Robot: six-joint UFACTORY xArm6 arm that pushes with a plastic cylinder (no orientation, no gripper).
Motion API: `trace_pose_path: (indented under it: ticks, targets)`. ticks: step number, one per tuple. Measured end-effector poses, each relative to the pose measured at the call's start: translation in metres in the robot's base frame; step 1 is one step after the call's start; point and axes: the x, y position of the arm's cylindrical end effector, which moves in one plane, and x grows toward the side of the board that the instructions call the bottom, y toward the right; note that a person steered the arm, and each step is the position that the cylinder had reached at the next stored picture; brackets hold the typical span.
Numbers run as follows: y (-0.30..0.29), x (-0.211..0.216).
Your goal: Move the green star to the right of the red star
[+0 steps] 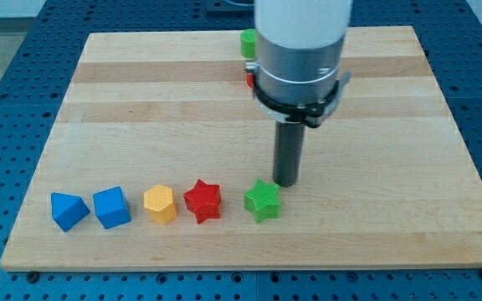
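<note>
The green star [262, 201] lies near the view's bottom, a short gap to the right of the red star [202, 201]. My tip [286, 183] rests on the board just above and to the right of the green star, close to it or touching its upper right edge. The rod hangs from the large white and grey arm body that fills the view's top centre.
Left of the red star stand a yellow hexagon block [160, 204], a blue cube [111, 207] and a blue wedge-like block [68, 211] in a row. A green block [248, 43] and a red block [250, 77] peek out behind the arm. The wooden board [392, 125] lies on a blue perforated table.
</note>
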Motion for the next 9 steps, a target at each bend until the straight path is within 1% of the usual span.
trace_pose_path:
  ticks: [1, 2, 3, 5, 9]
  targets:
    - [0.031, 0.000]
    - [0.046, 0.010]
    - [0.047, 0.027]
    - [0.031, 0.035]
    - [-0.025, 0.037]
